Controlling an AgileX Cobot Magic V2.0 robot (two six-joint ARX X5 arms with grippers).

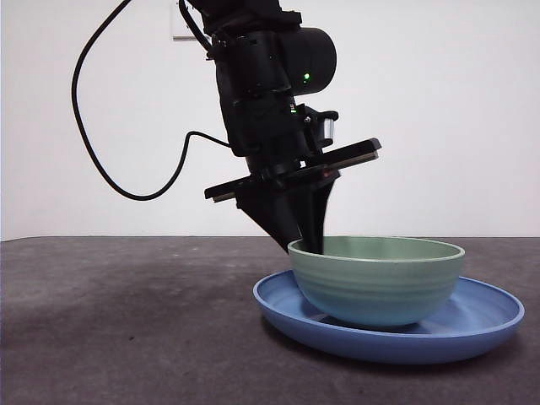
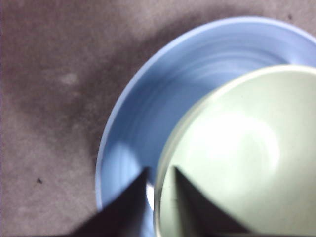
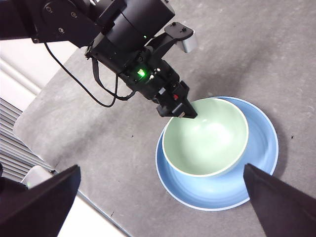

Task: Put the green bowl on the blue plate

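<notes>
Grey, felt-like cloth covers the worktop (image 1: 126, 321) that carries everything here. On it lies the blue plate (image 1: 481, 316), wide and shallow, and inside the plate sits the green bowl (image 1: 380, 283), upright, its base down on the plate's floor and set toward the side nearest my left arm rather than dead centre. My left tool (image 2: 159, 180) is clamped on the bowl's rim: one jaw hangs inside the bowl, the other outside it over the plate, with the pale lip pinched between them. My right tool (image 3: 158, 197) waits high above and well apart from the crockery, its jaws spread wide and holding nothing. As I judge it, the placing itself is as good as done and I am at the release. What the next move calls for is to part the left jaws gently, so the bowl does not skid or tip on that glossy blue surface, and then lift straight up clear of the rim.
</notes>
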